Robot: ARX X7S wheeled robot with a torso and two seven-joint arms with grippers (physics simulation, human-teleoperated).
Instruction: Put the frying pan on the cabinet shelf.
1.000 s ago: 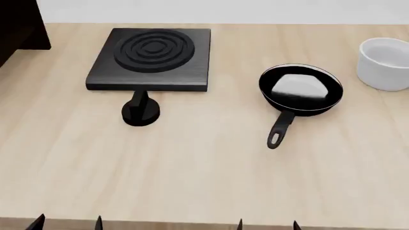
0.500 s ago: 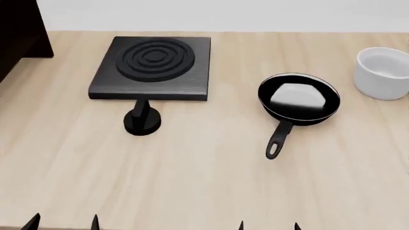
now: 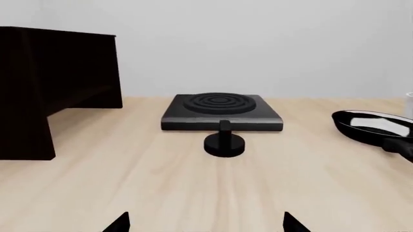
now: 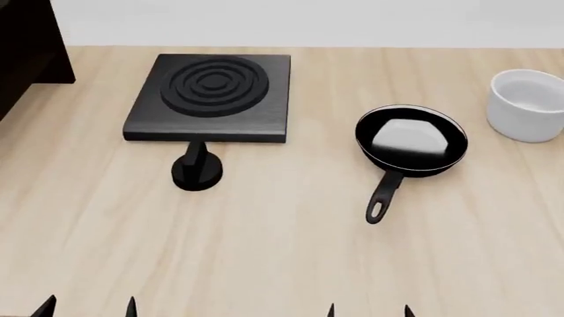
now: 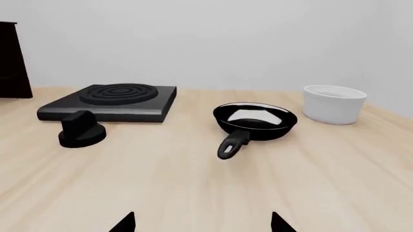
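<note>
The frying pan (image 4: 411, 139) rests on the wooden table right of centre, black with a pale inside, its straight handle (image 4: 382, 197) pointing toward me. It shows also in the right wrist view (image 5: 256, 120) and at the edge of the left wrist view (image 3: 377, 127). The dark cabinet shelf (image 4: 26, 46) stands at the far left, seen larger in the left wrist view (image 3: 45, 82). My left gripper (image 4: 88, 308) and right gripper (image 4: 370, 310) sit at the near table edge, both open and empty, well short of the pan.
A square black burner plate (image 4: 211, 89) with concentric rings lies at the back, left of centre, with a black knob (image 4: 197, 172) in front of it. A white round cup (image 4: 527, 104) stands at the far right. Bare table (image 4: 264, 251) stretches between the grippers and the objects.
The head view has tilted slightly, so everything on the table sits a little lower in the picture. Nothing on the table has moved. The grippers stay at the near edge.
</note>
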